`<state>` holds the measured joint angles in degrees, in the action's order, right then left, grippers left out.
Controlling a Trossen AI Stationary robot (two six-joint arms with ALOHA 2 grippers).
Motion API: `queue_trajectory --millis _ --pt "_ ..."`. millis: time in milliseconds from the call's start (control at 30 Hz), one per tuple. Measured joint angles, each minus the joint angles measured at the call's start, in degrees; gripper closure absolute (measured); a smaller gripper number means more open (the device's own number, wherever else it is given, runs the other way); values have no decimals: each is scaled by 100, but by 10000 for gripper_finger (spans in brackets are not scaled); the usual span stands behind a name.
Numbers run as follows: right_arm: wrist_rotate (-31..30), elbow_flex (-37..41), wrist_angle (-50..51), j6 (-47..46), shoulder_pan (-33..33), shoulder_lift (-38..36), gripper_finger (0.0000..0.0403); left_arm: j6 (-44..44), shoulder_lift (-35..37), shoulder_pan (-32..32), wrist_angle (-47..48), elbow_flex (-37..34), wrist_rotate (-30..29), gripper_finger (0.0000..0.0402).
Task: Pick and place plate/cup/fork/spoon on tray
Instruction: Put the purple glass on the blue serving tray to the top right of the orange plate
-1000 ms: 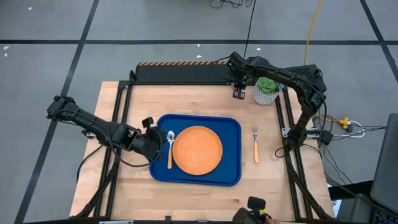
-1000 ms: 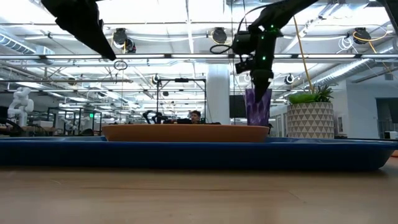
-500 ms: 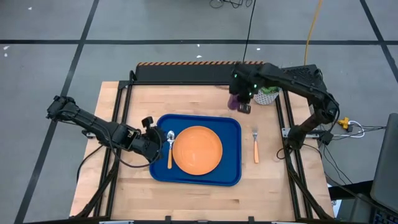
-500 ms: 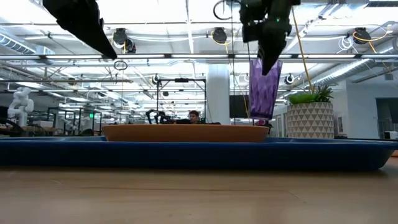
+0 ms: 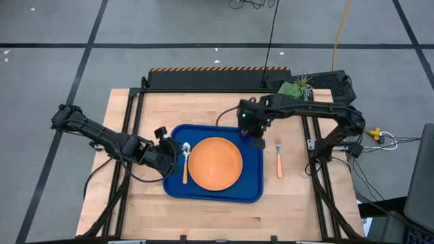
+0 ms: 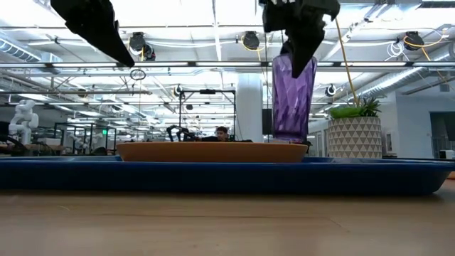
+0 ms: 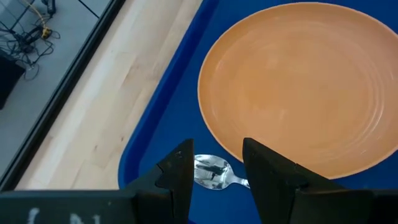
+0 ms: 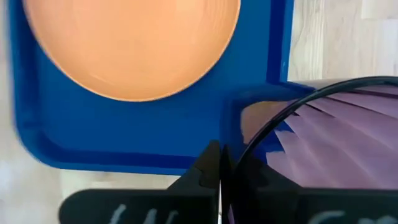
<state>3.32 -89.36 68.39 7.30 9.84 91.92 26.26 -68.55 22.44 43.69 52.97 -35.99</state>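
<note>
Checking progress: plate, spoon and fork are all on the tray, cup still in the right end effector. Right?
Not quite. In the high view the fork lies on the bare table right of the tray. Plate and spoon are on it; right end effector holds the cup.

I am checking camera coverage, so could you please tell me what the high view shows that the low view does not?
Only the high view shows the fork on bare table right of the tray, and the spoon left of the plate. Only the low view shows the cup clearly, hanging from the right gripper, its base above the plate's rim. Both show tray, plate and plant.
</note>
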Motion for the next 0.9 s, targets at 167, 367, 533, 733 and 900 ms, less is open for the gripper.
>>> queue_trajectory --millis 167,367,533,733,900 --pt "-34 2 102 -106 -170 313 403 164 0 92 23 0 0 261" --pt "-35 7 85 -126 -212 574 403 369 0 315 74 0 -1 261" --pt "-40 135 45 -196 -209 577 403 641 0 479 129 -107 -6 261" --pt "-28 390 -189 -222 -209 579 403 1122 -2 514 119 -509 -7 261" --pt "-25 508 -296 -321 -211 564 403 1447 -2 514 116 -702 -7 261"
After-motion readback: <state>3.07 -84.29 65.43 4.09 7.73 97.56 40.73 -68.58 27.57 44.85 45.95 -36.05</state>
